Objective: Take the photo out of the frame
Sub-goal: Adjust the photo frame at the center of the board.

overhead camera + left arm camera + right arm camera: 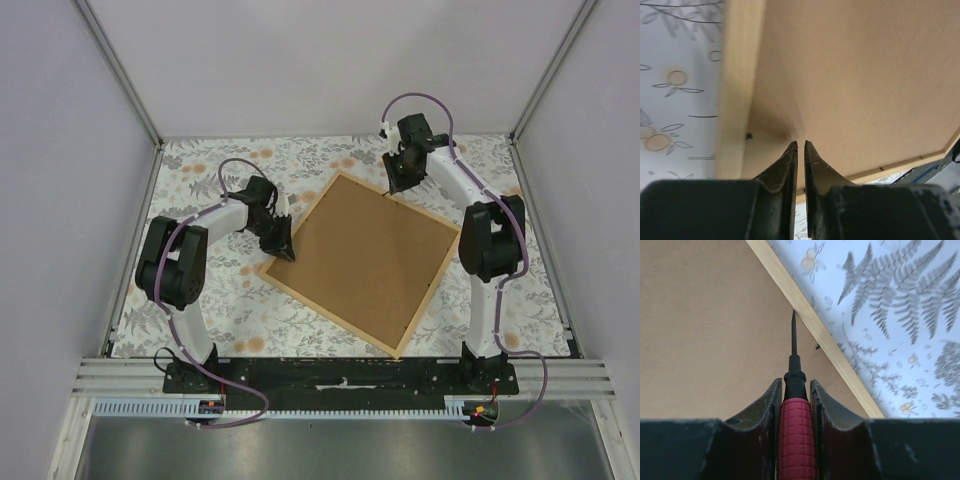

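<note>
Frame lying back-up, one claw at a corner, the other along a side.

The frame [360, 262] lies flat in the middle of the floral tablecloth [200, 170] with its brown back upward. It is turned so its corners point roughly to 12, 3, 6 and 9 o'clock. The left gripper [800, 144] is at the 9 o'clock corner, its fingers drawn almost together with only a hairline slit and nothing seen between them. Its tips are over the board just inside the wooden strip. The right gripper [795, 382], partway along the side between the 12 and 3 o'clock corners, is clamped on a red-handled screwdriver [797, 440]. The screwdriver's dark tip points at the seam between board and strip.
</note>
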You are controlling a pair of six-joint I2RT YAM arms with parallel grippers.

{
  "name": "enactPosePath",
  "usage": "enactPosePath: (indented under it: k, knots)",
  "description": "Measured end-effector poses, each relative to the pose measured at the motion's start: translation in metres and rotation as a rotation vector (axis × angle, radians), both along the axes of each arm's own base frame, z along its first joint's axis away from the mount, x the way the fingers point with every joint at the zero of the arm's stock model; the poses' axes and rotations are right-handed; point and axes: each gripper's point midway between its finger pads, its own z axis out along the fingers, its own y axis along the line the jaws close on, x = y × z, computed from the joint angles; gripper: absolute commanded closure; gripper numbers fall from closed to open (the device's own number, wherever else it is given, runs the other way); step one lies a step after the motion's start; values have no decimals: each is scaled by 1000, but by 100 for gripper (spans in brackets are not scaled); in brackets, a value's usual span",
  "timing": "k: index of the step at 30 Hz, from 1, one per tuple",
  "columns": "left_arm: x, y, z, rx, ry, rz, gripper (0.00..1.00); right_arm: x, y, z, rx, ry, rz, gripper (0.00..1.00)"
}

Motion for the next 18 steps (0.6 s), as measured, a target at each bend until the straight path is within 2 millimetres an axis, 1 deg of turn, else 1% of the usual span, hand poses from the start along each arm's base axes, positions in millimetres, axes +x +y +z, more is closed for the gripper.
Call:
enactPosePath:
  k: [6,8,10,11,12,14,16,17,18]
  knots:
    - [-17,-25,2,-31,3,-100,85,39,8,3,-80,-92,-2,100]
    - [-22,-32,4,-53,7,-126,85,44,14,4,-73,-107,8,100]
    - [-24,-36,9,-75,5,-144,84,42,22,6,-43,-111,28,100]
    - [-24,-35,13,-85,0,-142,85,40,26,7,-19,-116,41,100]
    - [-21,-33,18,-94,-12,-136,84,32,31,8,14,-113,59,100]
    - [-8,-24,34,-106,-57,-106,84,8,40,11,84,-91,92,100]
    - [16,-7,52,-103,-137,-54,84,-19,50,19,171,-63,123,100]
    - [31,6,62,-90,-189,-20,84,-35,57,25,228,-47,138,100]
    - [42,16,67,-79,-222,7,84,-43,64,31,280,-41,148,100]
